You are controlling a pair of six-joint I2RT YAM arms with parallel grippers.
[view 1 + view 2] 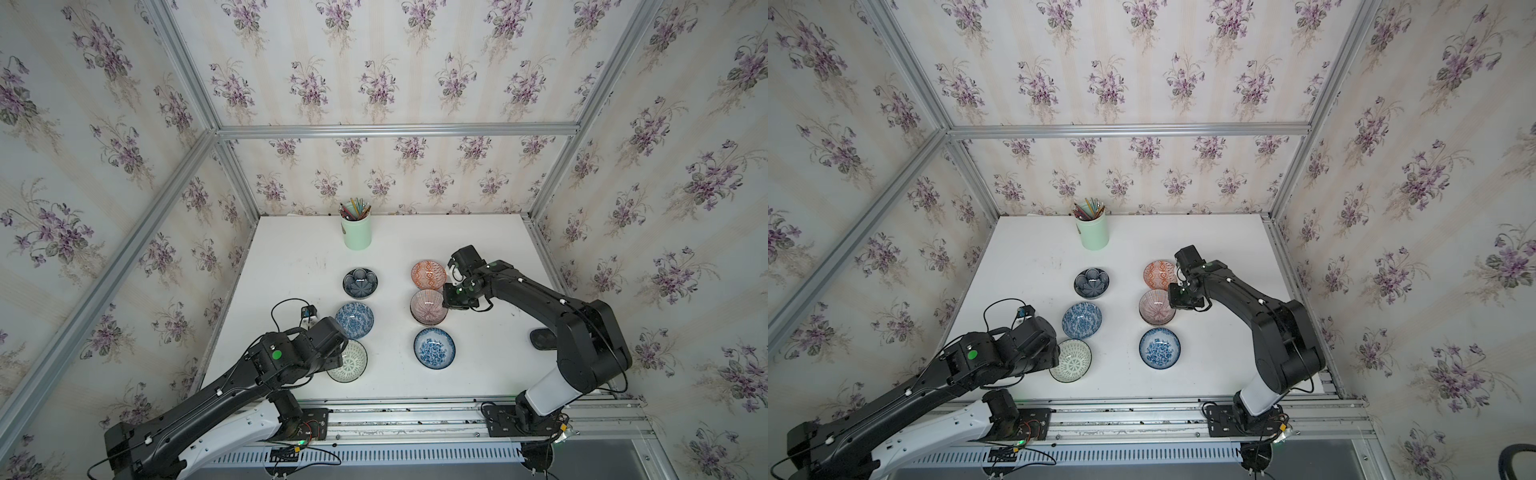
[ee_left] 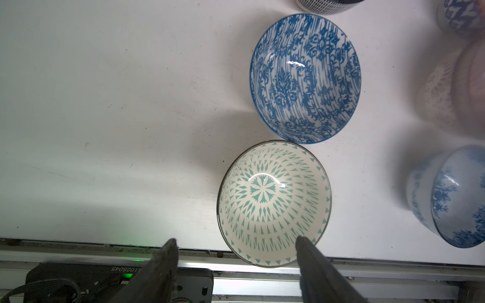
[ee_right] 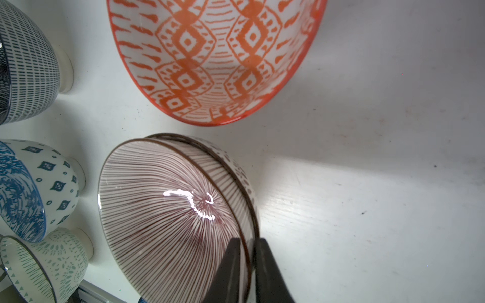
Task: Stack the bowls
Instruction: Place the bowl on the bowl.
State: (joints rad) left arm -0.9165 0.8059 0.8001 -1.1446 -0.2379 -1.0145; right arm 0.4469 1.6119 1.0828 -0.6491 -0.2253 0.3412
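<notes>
**1. My right hand** (image 3: 248, 242). Its two dark fingers (image 3: 228, 267) stand close together, one inside and one outside the rim of the mauve radial-lined ceramic bowl (image 3: 168, 210). I cannot tell whether the pads press the rim or merely flank it. I judge a rim pinch suits a thin, smooth wall that offers no other hold.

**2. Mauve bowl.** Nested inside a white lattice-patterned ceramic bowl (image 3: 237, 168), whose rim shows just under it on the side by my fingertips. This pair rests on the white tabletop (image 1: 291, 257) and is the only stack I see, so the task looks barely begun.

**3. Orange geometric ceramic bowl** (image 3: 215, 52). Just beyond the pair from my right hand, apart from it, upright and empty. It is a likely next addition.

**4. My left hand** (image 2: 236, 241). Fingers spread wide, holding nothing. One finger is over the inside of the white ceramic bowl with teal lattice marks (image 2: 273, 202) and the other is outside it, so the near rim lies between them. I judge this is lined up for the same rim pinch. I cannot tell its height above the bowl.

**5. Blue-and-white floral ceramic bowl** (image 2: 305, 78). Just past the teal-marked bowl from my left hand, single.

**6. Second blue-and-white floral bowl** (image 1: 434, 348). Between my two hands, single.

**7. Dark navy petal-patterned bowl** (image 1: 360, 283). Farthest beyond my left hand, single.

**8. Tall mint-green cup of pencils** (image 1: 356, 232). Well beyond both hands and no part of the stacking.
</notes>
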